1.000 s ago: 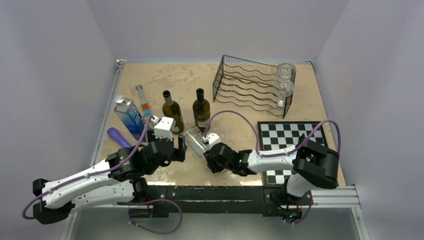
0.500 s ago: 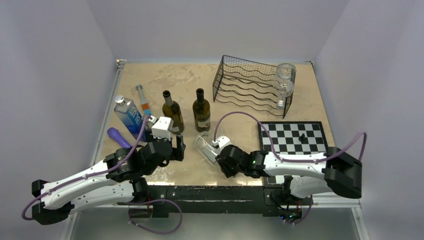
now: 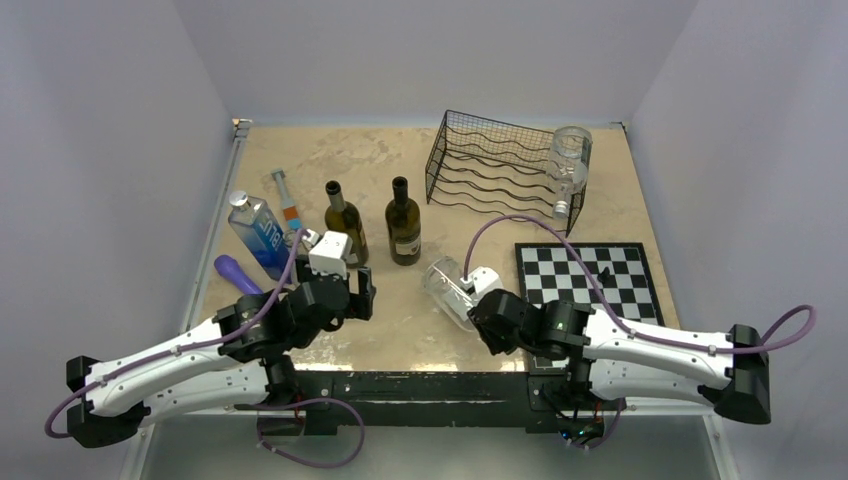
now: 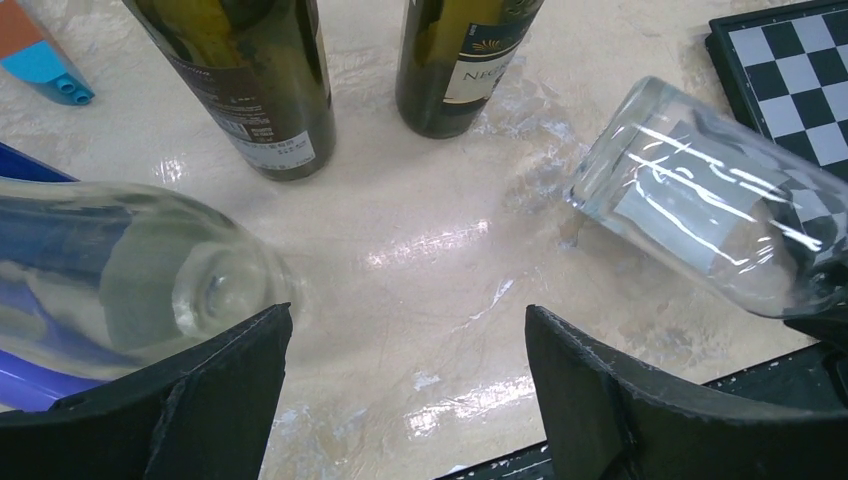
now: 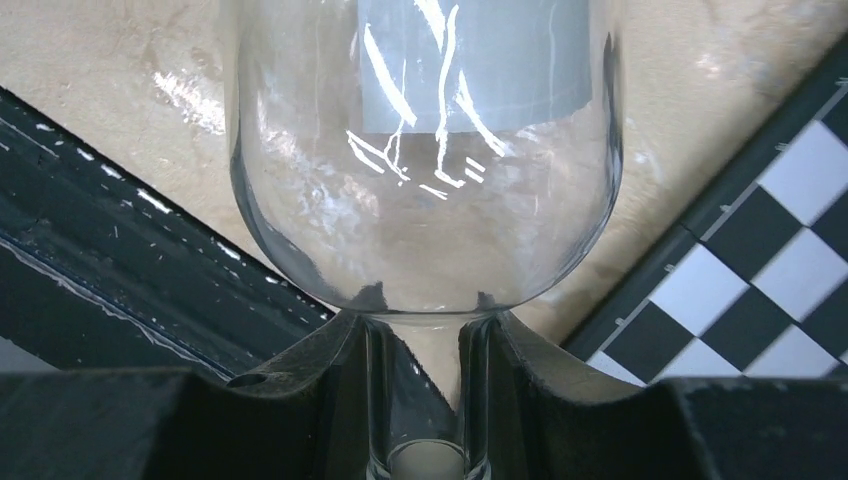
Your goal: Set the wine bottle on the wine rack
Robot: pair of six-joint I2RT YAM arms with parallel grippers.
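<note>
My right hand: clamped round the clear bottle at its neck.
My left hand: wide open, holding nothing.
Rack: well apart.

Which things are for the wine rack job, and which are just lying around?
For the job: clear glass wine bottle, right gripper holding its neck, black wire rack.
Lying around: two dark green glass bottles, blue water bottle, purple rounded thing, black-and-white chessboard.

The beige counter carries the black wire wine rack at its far right. The chessboard lies nearer than the wine rack. Left of the wine rack, a dark bottle and an olive-green bottle stand upright. Further left rest a blue bottle, a purple object and a thin tube.
</note>
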